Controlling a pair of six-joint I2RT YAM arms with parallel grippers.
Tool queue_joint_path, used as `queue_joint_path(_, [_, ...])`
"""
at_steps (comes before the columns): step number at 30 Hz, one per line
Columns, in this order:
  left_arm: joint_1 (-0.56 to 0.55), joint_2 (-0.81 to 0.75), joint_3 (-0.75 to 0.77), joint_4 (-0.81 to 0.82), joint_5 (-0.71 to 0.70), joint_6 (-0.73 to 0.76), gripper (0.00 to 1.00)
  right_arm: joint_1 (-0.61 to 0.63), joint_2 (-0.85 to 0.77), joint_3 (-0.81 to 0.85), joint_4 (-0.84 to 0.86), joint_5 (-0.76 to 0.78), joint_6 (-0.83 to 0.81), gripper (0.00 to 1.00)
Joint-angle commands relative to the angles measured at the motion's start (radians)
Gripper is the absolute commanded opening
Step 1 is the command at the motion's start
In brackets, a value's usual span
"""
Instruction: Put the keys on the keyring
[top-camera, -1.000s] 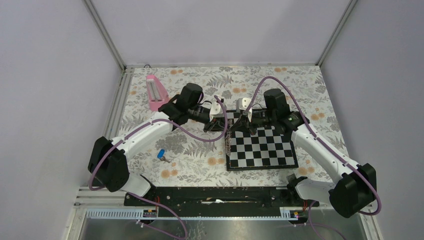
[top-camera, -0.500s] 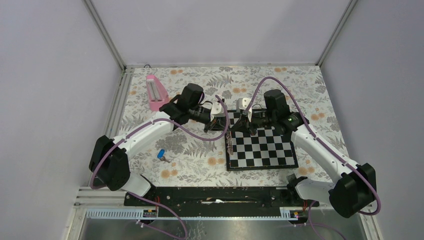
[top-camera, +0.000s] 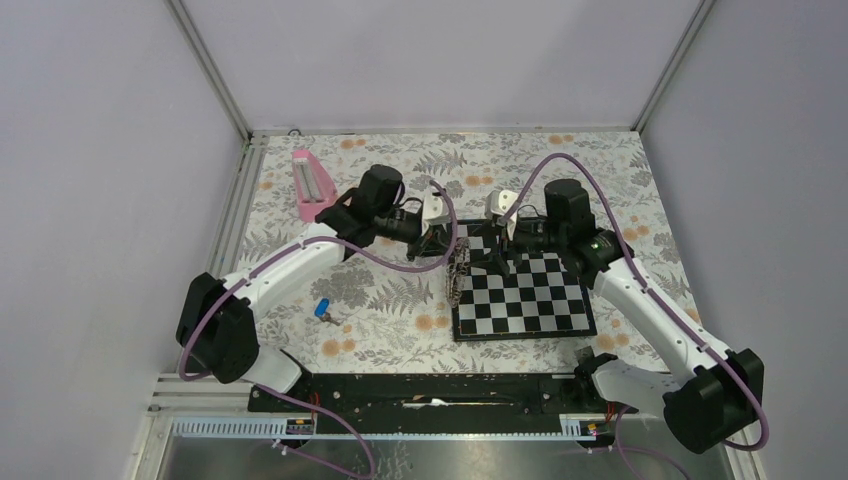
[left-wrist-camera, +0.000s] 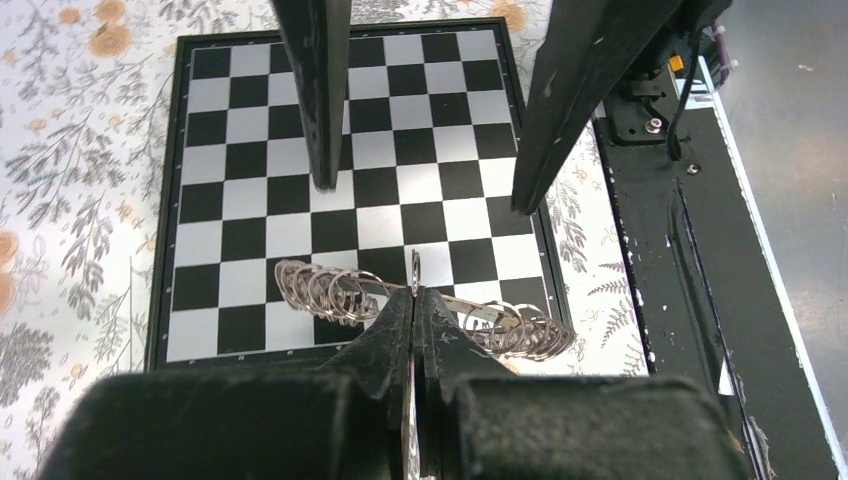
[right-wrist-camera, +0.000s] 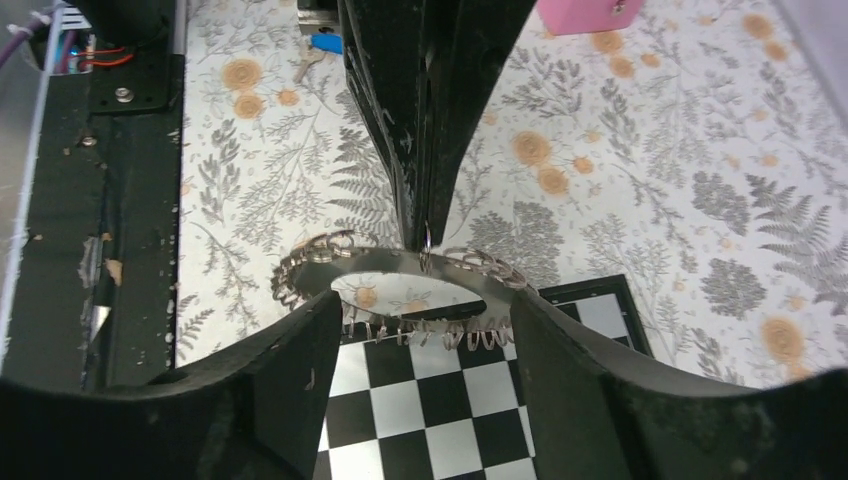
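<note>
The left gripper (left-wrist-camera: 413, 300) is clenched on the keyring (left-wrist-camera: 330, 290); both fingertips press together on the ring's band, and the coiled band extends to either side of the grip point. In the top external view, the keyring (top-camera: 457, 280) appears edge-on at the left border of the chessboard (top-camera: 520, 295), standing upright beneath the left gripper (top-camera: 447, 255). Whether the ring's lower edge touches the board cannot be determined. The right gripper (top-camera: 500, 258) is released: its jaws stand well apart and hold nothing. In the left wrist view, the two fingers of the right gripper (left-wrist-camera: 420, 197) point down over the chessboard (left-wrist-camera: 250, 200), just beyond the ring and not touching it. In the right wrist view, the keyring (right-wrist-camera: 480, 265) faces the right gripper (right-wrist-camera: 420, 300), with its open centre visible. The key (top-camera: 322, 310), identified by its blue head, lies flat on the floral table cover (top-camera: 400, 300) near the left arm, well apart from the ring. A pink object (top-camera: 311, 186) lies at the far left of the table.
</note>
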Motion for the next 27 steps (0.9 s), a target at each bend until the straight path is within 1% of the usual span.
queue_joint_path(1, [0.047, -0.074, -0.004, 0.086, -0.026, -0.090, 0.00, -0.017, -0.033, 0.001, 0.020, 0.052, 0.016, 0.74])
queue_joint_path(5, [0.107, -0.098, -0.016, 0.106, -0.011, -0.157, 0.00, -0.017, -0.028, 0.014, 0.013, 0.078, 0.025, 0.84])
queue_joint_path(6, [0.122, -0.104, -0.018, 0.112, -0.008, -0.173, 0.00, -0.017, -0.024, 0.018, 0.013, 0.082, 0.036, 0.88])
queue_joint_path(7, [0.136, -0.107, -0.021, 0.120, -0.005, -0.195, 0.00, -0.017, -0.019, 0.022, 0.014, 0.084, 0.045, 0.96])
queue_joint_path(8, [0.152, -0.109, -0.020, 0.123, -0.003, -0.214, 0.00, -0.018, -0.015, 0.025, 0.015, 0.079, 0.061, 0.99])
queue_joint_path(13, [0.241, -0.120, -0.016, 0.151, 0.032, -0.302, 0.00, -0.017, 0.017, 0.036, 0.037, 0.028, 0.107, 0.99])
queue_joint_path(17, [0.309, -0.146, -0.043, 0.223, 0.048, -0.355, 0.00, -0.016, 0.077, 0.075, 0.041, -0.003, 0.173, 1.00])
queue_joint_path(21, [0.350, -0.155, -0.026, 0.236, -0.033, -0.387, 0.00, 0.022, 0.136, 0.089, 0.072, 0.043, 0.200, 0.99])
queue_joint_path(27, [0.416, -0.148, 0.037, 0.269, -0.239, -0.455, 0.00, 0.180, 0.223, 0.107, 0.073, 0.156, 0.122, 0.94])
